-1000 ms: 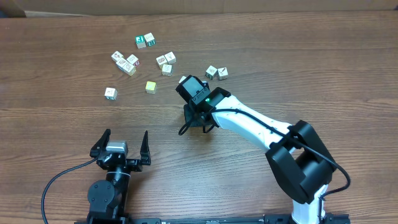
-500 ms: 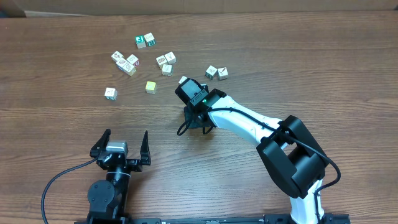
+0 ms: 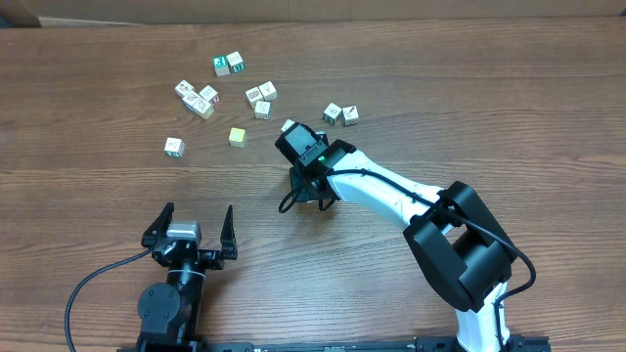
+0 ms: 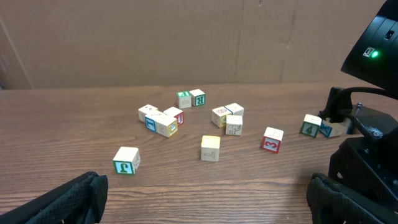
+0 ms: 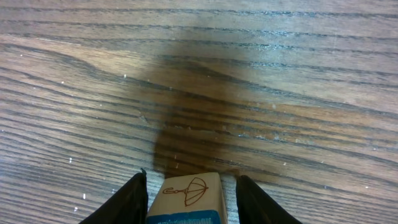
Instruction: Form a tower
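Right gripper (image 5: 189, 186) points down near the centre of the table (image 3: 509, 88), jaws narrowly parted about an umbrella-marked cube (image 5: 186, 198); a slit of wood shows beside one finger (image 5: 252, 202), so the hold is judged slack, as for setting down; no tower shows, only this cube at table level; loose cubes (image 3: 262, 109) lie scattered from 10 to 1 o'clock of it, well apart; left gripper (image 3: 198, 210) rests wide open at 8 o'clock, clear of the work.
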